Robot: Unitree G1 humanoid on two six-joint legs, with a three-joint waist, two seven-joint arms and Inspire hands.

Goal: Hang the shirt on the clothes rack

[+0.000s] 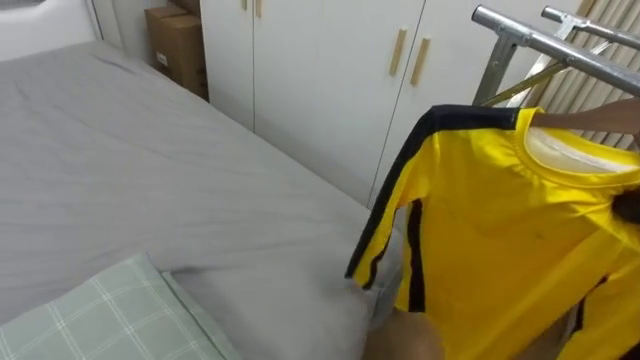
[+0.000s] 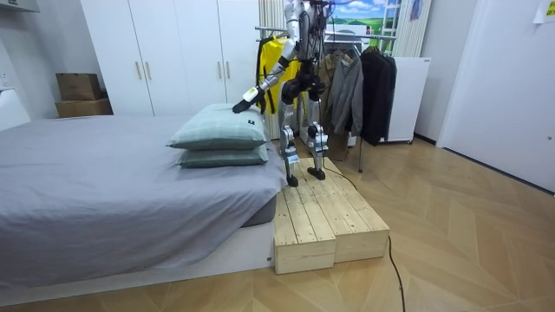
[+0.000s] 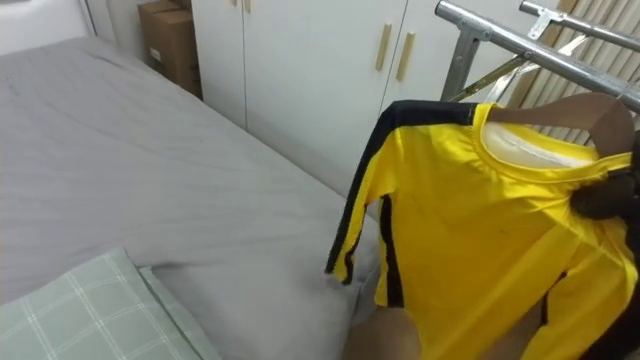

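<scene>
Yellow T-shirt (image 3: 480,230): black trim along the shoulder and sleeve, white inside the collar. It is off the bed (image 3: 150,170), held up just past the mattress edge, with the collar turned away from the bed and one black-edged sleeve drooping toward that edge.
Right hand (image 3: 608,195): a dark shape lying against the shirt's chest, on the side away from the bed. Whether it grips the cloth cannot be told.
Left hand (image 2: 241,107): in the room view it is at the end of an arm reaching over the bed, just above the top pillow's far corner. How open it is cannot be told.
Checked pillow (image 3: 80,310): pale green, on the bed's grey sheet, stacked on a second pillow (image 2: 225,157).
Clothes rack (image 3: 520,40): metal bars beyond the shirt, on the side away from the bed. Whether the shirt touches them cannot be told. Dark jackets (image 2: 377,82) hang farther along it.
Wardrobe (image 3: 300,70): white doors with pale wooden handles (image 3: 384,45), standing just past the bed's far side.
Cardboard boxes (image 3: 170,40): stacked beside the wardrobe, along the same side of the bed.
Wooden platform (image 2: 325,217): set against the bed's pillow end. The robot stands on it, between bed and rack.
</scene>
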